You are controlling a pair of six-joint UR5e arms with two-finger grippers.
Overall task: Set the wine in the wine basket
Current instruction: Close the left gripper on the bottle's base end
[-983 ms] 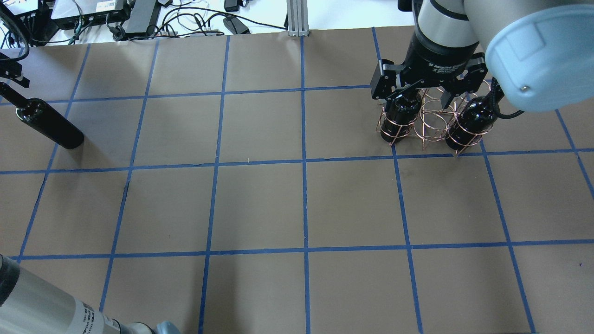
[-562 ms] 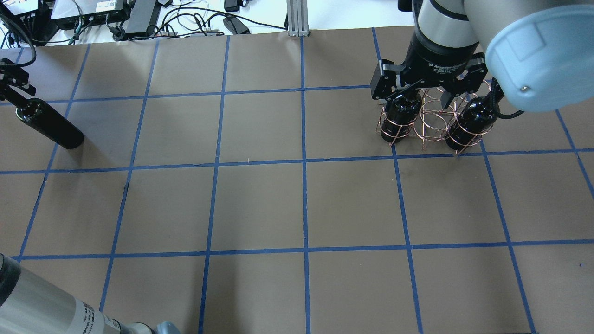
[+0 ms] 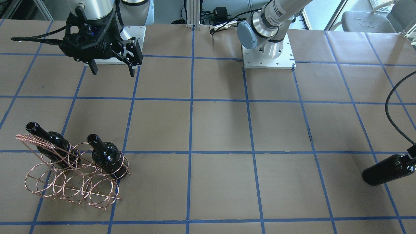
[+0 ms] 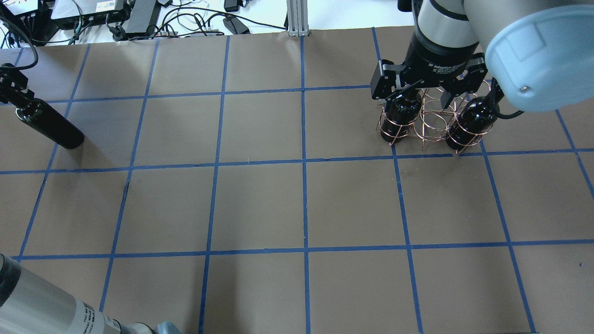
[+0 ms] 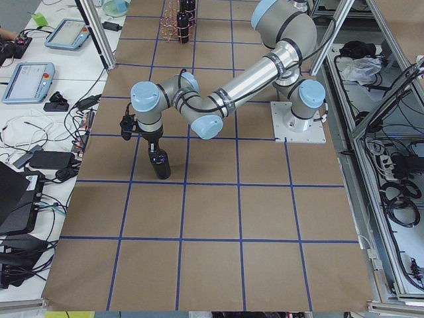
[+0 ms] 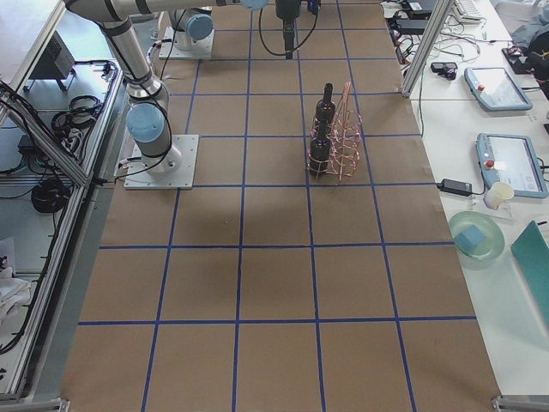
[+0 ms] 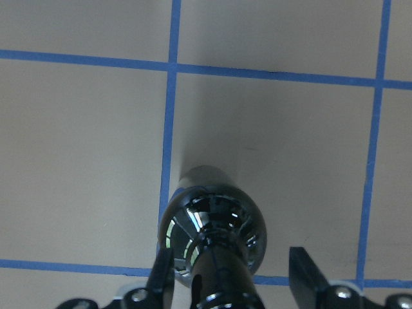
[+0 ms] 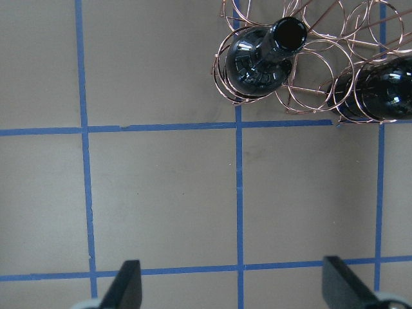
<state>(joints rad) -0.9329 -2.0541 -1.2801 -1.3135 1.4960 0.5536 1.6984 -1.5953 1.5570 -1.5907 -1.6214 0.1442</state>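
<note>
1. The left gripper is partly open, with one finger on each side of the neck of the wine. One finger sits just beside or against the neck. The other stands clear of it with a visible gap, so the glass is not clamped.
2. The wine stands upright on the table directly beneath the left gripper. Its neck rises between the fingers, its shoulder and body lie below the fingertips, and its base rests just beside a blue tape line.
3. The right gripper is wide open and holds nothing. Only table paper shows under the space between its fingers.
4. The wine basket stands on the table below the right gripper. It lies off to one side, past the fingertips rather than between them, and well apart from the left gripper and the wine.
5. Two other bottles stand neck-up in the basket. They are in the row of rings on the right gripper's side, with one ring between them.
</note>
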